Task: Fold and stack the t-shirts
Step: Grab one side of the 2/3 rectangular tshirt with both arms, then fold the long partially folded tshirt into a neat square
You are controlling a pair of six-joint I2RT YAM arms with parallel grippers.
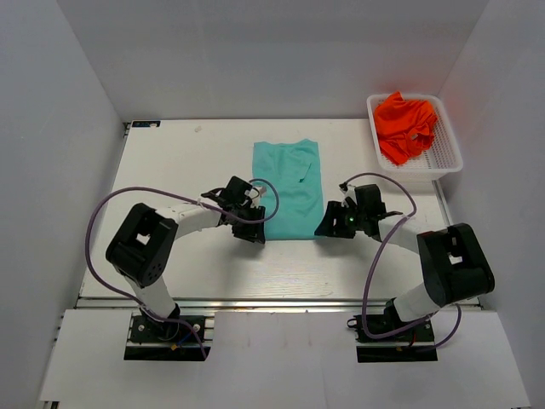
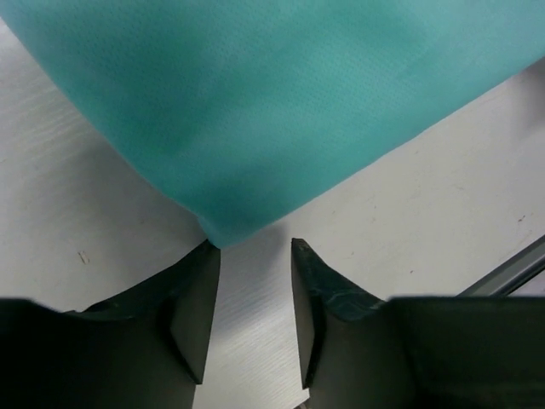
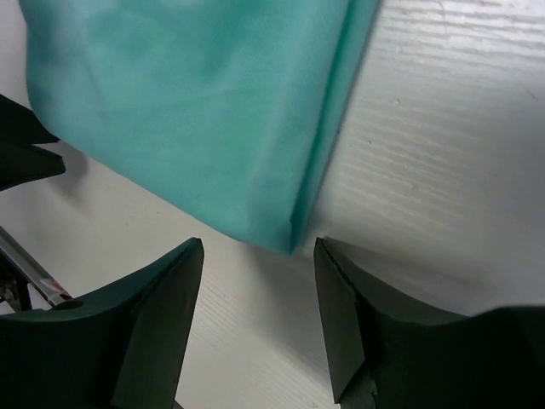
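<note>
Left gripper and right gripper sit at the near corners of the teal t-shirt, gripping nothing.
The shirt lies folded into a long rectangle mid-table. Each gripper's jaws are parted, with a corner just ahead of the gap — on the left it perhaps brushes a fingertip. The orange-red t-shirt lies crumpled in the white basket at the far right — well apart.

White basket, far-right table corner
</note>
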